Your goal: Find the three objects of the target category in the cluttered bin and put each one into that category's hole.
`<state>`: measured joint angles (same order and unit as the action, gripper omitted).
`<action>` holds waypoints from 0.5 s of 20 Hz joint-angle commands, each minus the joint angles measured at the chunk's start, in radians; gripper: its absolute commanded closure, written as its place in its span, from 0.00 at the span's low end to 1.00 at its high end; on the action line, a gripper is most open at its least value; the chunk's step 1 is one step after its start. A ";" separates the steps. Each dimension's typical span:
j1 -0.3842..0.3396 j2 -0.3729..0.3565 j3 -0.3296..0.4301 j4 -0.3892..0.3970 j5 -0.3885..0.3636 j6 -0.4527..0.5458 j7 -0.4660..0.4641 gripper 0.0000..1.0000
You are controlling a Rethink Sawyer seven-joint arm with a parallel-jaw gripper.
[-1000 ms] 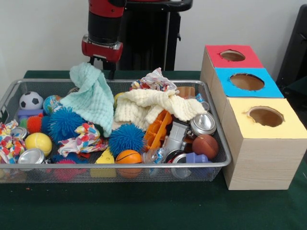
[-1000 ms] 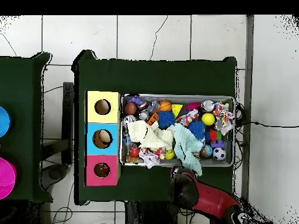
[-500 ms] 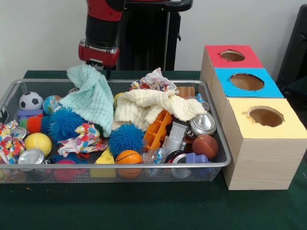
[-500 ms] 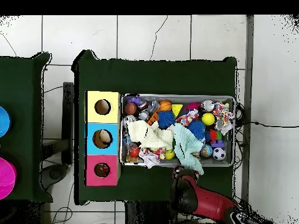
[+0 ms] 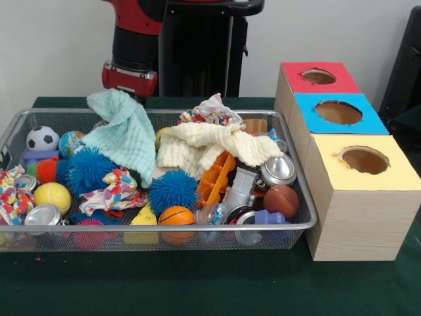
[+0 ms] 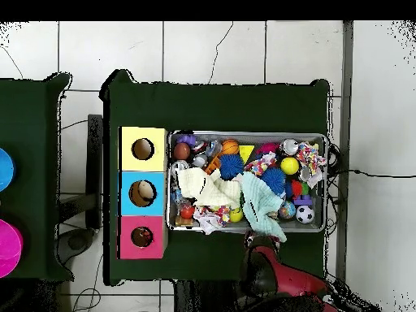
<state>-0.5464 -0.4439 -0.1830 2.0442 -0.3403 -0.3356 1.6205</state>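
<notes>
Wire bin [image 5: 164,227] on the green table [image 5: 197,283], crammed; at its near rim a small basketball [image 5: 176,216], a yellow wedge [image 5: 145,217], a silver can [image 5: 41,215]; further in, blue spiky balls [image 5: 172,189], a yellow ball [image 5: 52,196], a brown ball [image 5: 281,201]; behind these a cream cloth [image 5: 204,146] and a mint cloth [image 5: 126,135], soccer ball [image 5: 43,138] at the far left; beside the bin, boxes with yellow [image 5: 364,160], blue [image 5: 339,112] and red [image 5: 319,76] holes; the gripper [image 5: 135,92] sits behind the mint cloth's peak, fingers hidden, cannot tell their state.
</notes>
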 commanded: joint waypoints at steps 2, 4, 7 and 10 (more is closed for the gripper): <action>-0.067 -0.144 0.167 -0.364 0.035 0.144 0.082 0.00; -0.071 -0.173 0.173 -0.362 0.031 0.228 0.059 0.00; -0.077 -0.205 0.181 -0.361 0.001 0.284 0.040 0.00; -0.098 -0.234 0.218 -0.353 -0.040 0.331 0.021 0.00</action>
<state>-0.6184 -0.5308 -0.1391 1.9538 -0.3639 0.0298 1.6205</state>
